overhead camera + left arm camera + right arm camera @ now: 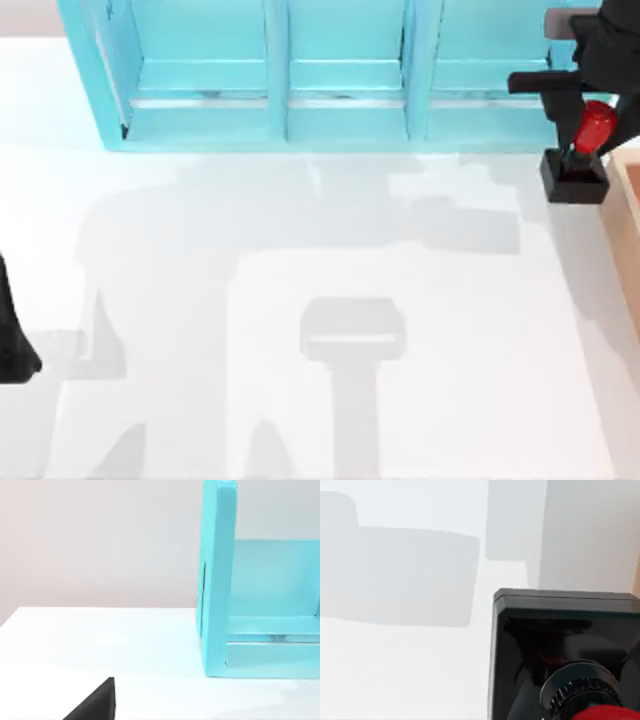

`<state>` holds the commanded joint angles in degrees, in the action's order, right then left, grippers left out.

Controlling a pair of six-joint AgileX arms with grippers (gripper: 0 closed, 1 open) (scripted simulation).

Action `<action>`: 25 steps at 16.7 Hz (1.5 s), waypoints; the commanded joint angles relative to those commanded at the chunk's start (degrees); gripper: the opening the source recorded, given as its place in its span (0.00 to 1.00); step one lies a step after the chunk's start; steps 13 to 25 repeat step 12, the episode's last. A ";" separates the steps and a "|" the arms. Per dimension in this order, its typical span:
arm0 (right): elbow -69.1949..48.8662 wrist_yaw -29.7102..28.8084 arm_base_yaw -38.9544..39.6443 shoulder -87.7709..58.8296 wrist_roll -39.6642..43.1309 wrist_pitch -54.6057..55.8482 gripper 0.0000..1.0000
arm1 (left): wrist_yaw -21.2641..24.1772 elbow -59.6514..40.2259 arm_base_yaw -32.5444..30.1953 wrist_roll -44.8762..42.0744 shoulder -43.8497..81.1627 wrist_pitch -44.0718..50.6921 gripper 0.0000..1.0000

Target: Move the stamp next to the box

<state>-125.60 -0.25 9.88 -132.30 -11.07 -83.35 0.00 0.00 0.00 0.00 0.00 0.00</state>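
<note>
my right gripper (pixel 590 120), at the top view's far right in front of the shelf unit (pixel 280 90), grasps the stamp (pixel 578 160) by its red knob; the black base sits on or just above the table (pixel 300 300), just beside the box (pixel 628 215). i cannot tell whether it has landed. letting go while the stamp is tilted could tip it against the box rim. the shelf's compartments look empty, and what the box holds is out of frame. my left gripper (pixel 12 350) waits at the left edge, fingers unreadable.
</note>
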 joint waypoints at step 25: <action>0.00 0.00 0.00 0.00 0.00 0.00 1.00 | 0.00 0.00 0.00 0.00 0.00 0.00 1.00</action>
